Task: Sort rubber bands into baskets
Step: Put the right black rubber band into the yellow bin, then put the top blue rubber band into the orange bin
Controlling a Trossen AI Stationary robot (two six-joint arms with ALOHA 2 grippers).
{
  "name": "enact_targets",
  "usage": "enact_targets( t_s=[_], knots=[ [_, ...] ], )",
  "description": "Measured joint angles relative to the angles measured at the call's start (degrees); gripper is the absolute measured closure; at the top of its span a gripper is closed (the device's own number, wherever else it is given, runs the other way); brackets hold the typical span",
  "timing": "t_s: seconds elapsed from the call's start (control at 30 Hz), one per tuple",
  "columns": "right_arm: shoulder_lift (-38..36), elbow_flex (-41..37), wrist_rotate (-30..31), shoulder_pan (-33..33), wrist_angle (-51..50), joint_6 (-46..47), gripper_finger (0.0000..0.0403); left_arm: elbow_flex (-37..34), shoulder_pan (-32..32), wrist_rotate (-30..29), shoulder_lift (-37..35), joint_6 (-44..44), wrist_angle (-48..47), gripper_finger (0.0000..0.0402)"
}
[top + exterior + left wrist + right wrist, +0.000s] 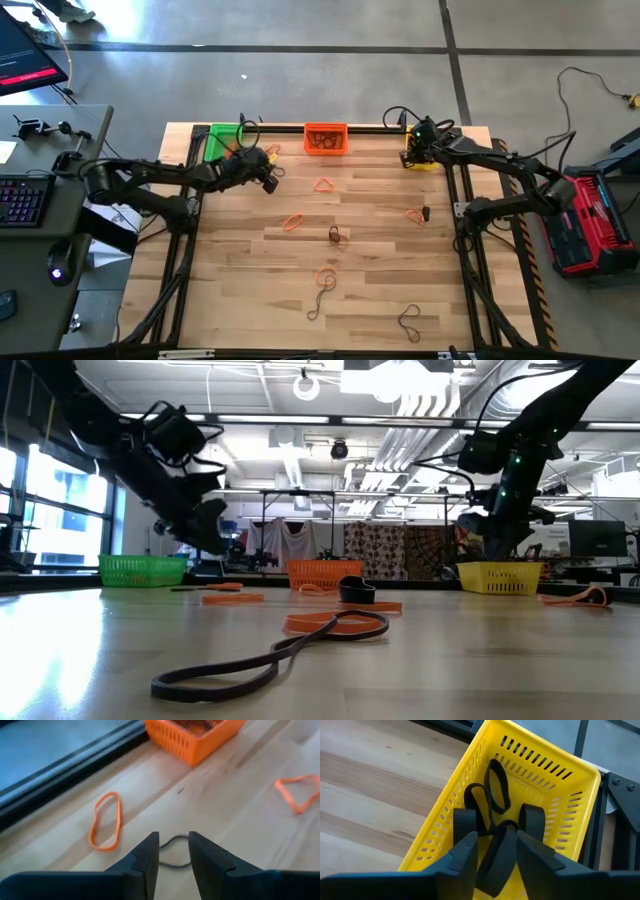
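Hovering over the small yellow plastic mesh basket (540,805) at the table's far right corner, the right gripper (496,851) has its two dark fingers parted, with a wide black rubber band (496,857) standing between them above the black loops (496,785) already lying in that basket; whether the fingers press on it, I cannot tell.

Near the far left, the left gripper (173,851) sits low over the pale wooden table (380,290) between the green mesh basket (222,138) and the orange mesh basket (325,138), fingers apart and gripping nothing, a thin dark band (174,851) lying on the wood between them and an orange rubber band (106,821) just beside. More orange and dark loops (325,282) lie scattered across the table's middle and near edge.
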Motion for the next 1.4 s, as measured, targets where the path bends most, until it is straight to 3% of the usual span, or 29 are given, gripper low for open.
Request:
enact_targets(
  t_s=[0.27,0.43,0.57,0.87,1.03,1.27,1.4],
  knots=[
    [0.0,0.1,1.6,2.1,1.0,-1.7,0.0244,1.5,1.5,0.0,7.3,-1.6,0.0,0.0278],
    [0.0,0.1,1.8,3.9,1.2,-2.4,0.024,4.5,2.1,-1.6,12.3,-4.3,-0.9,0.0275],
    [-0.1,0.1,1.8,5.6,2.3,-3.2,0.024,8.8,3.1,-3.7,15.9,-4.3,-7.2,0.0274],
    [-0.2,0.2,1.8,8.1,3.7,-4.3,0.024,13.9,4.3,-1.1,21.2,-0.6,-11.8,0.0276],
    [-2.5,0.2,1.6,8.5,3.6,-4.5,0.024,13.9,4.3,-0.2,20.1,2.8,-13.0,0.0303],
    [-9.4,0.2,1.5,10.2,3.7,-4.5,0.024,13.5,4.2,2.4,17.0,8.7,-15.0,0.0393],
    [-12.9,0.2,1.5,12.7,3.7,-4.2,0.024,13.6,3.5,2.9,14.3,8.8,-14.8,0.0397]
  ],
)
